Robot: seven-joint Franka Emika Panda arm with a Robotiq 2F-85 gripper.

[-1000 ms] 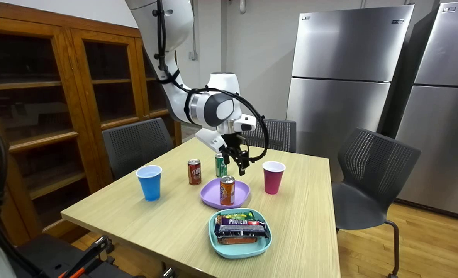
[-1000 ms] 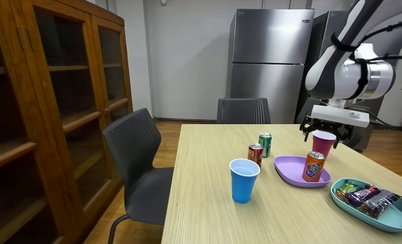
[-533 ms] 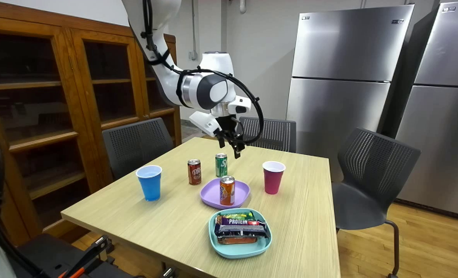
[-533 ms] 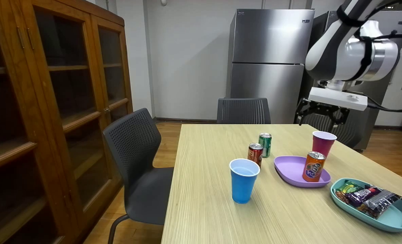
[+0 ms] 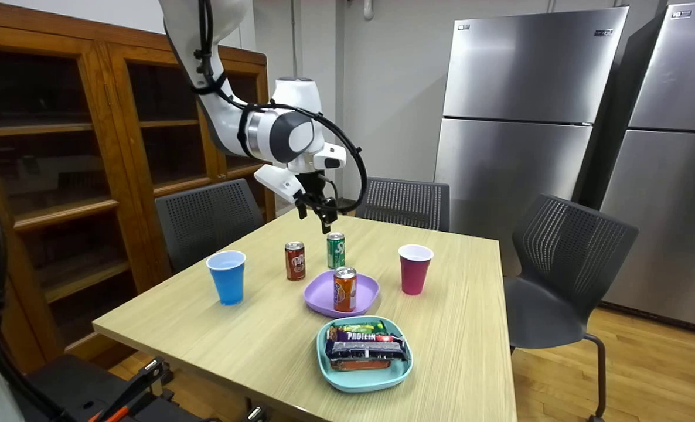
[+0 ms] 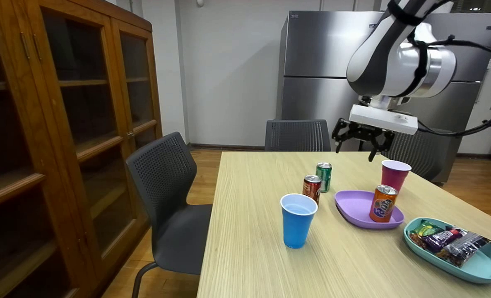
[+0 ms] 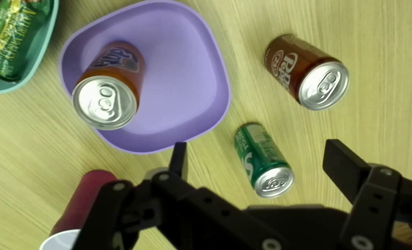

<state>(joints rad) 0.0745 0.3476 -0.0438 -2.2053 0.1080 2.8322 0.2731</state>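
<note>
Presently parted and empty, near the green can (image 7: 261,156)

Hanging over the desk (image 6: 249,256), with the jaws spread wide and nothing held between them. In the wrist view, framed by that gap but lower down: the green can, upright on the desk and untouched. Hard to tell whether squarely beneath the jaws, so check both exterior views before coming down.

For a sound grasp of that can, centre first, then lower straight and slowly, judging alignment by the body rather than the tilted-looking top. Squeeze evenly at mid-height; with a lopsided push, expect a likely dent or tip-over. Mind the purple plate (image 7: 181,76) just beside, with its rim overlapped by one of the jaws in the wrist view; shift away from that side if need be, to avoid catching the edge. Leave room, too, for the brown-red Dr Pepper can (image 7: 298,66), upright near the green one.

Farther out, on the purple plate, note the orange Fanta can (image 7: 122,69), upright; near that plate, the red cup (image 5: 414,274) and the teal plate (image 5: 364,381) with wrapped bars (image 5: 364,349). Well apart from these, find the blue cup (image 6: 298,225), upright. Beyond the desk: chairs (image 6: 297,135), a wooden cabinet (image 5: 116,146) and steel refrigerators (image 5: 517,164).
</note>
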